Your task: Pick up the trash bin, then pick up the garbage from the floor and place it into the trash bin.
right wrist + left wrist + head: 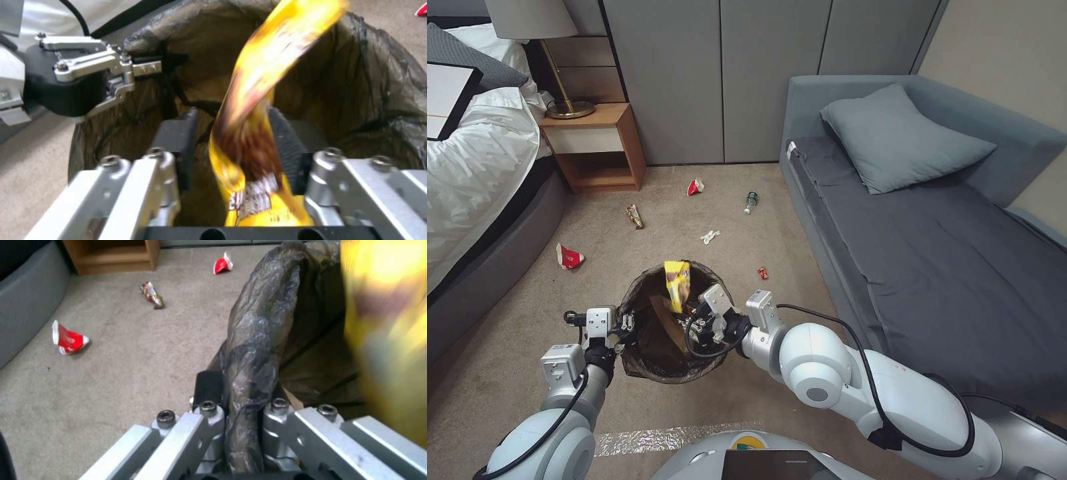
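We hold the bin [675,327] by its 9 o'clock rim, left gripper [624,325] clamped, while the right gripper [231,146], part open over its mouth, loosely brackets the wrapper [677,283]: light, crinkly, slippery, best pinched mid-body.

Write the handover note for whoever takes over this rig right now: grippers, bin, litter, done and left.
Left gripper: shut on the trash bin at its bagged rim, holding it in front of the robot.
Right gripper: over the bin's mouth, fingers apart, with the yellow wrapper standing loose between them.
Done: bin picked up; a brown paper piece already lies inside.
Left on the floor: two red-and-white cups, gold wrapper, small bottle, white tissue, small red scrap.
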{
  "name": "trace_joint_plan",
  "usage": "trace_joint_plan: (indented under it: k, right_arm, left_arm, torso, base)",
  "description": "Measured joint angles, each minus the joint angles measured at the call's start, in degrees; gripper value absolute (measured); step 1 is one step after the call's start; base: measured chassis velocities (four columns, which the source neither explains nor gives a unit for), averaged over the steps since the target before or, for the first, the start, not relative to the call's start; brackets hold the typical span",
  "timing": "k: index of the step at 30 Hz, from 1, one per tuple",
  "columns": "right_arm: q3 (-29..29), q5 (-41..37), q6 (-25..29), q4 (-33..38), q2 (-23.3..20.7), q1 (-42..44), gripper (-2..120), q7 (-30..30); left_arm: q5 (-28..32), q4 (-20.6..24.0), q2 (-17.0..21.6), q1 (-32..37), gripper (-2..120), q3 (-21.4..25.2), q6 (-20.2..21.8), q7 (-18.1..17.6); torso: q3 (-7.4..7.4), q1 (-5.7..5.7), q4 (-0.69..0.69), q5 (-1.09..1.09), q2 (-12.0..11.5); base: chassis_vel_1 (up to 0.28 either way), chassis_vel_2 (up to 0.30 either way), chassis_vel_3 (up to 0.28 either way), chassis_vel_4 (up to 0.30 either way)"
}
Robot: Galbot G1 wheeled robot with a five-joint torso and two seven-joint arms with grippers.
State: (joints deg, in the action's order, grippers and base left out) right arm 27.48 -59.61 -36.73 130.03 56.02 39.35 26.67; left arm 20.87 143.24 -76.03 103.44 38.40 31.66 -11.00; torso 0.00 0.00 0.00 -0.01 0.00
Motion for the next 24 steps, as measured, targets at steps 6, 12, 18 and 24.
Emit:
trace_joint_plan:
  k: [6,12,18,24]
  right_arm:
    - [0.09,-0.38,0.0,0.39,0.35,-0.39,62,0.83]
    - [-0.9,-1.34,-0.21,1.98,0.67,-0.52,87,1.94]
    - [-5.26,1.11,0.92,2.49,0.7,0.62,99,1.97]
    - [-18.18,5.63,6.77,4.31,-0.81,8.77,100,-2.83]
  left_arm:
    - [0.01,0.0,-0.02,-0.03,4,-0.1,-0.01,0.05]
    - [0.01,0.0,0.0,0.15,4,0.0,-0.01,0.06]
    - [-0.02,0.0,0.07,0.3,4,0.08,-0.01,0.07]
    - [-0.05,0.0,0.49,0.53,4,0.46,-0.01,0.06]
  torso:
    - [0.0,0.0,0.0,0.0,0.0]
    - [0.0,0.0,0.0,0.0,0.0]
    - [0.0,0.0,0.0,0.0,0.0]
    - [0.0,0.0,-0.01,0.02,0.0]
  base:
    - [0.0,0.0,0.0,0.0]
    - [0.0,0.0,0.0,0.0]
    - [0.0,0.0,0.0,0.0]
    - [0.0,0.0,0.0,0.0]
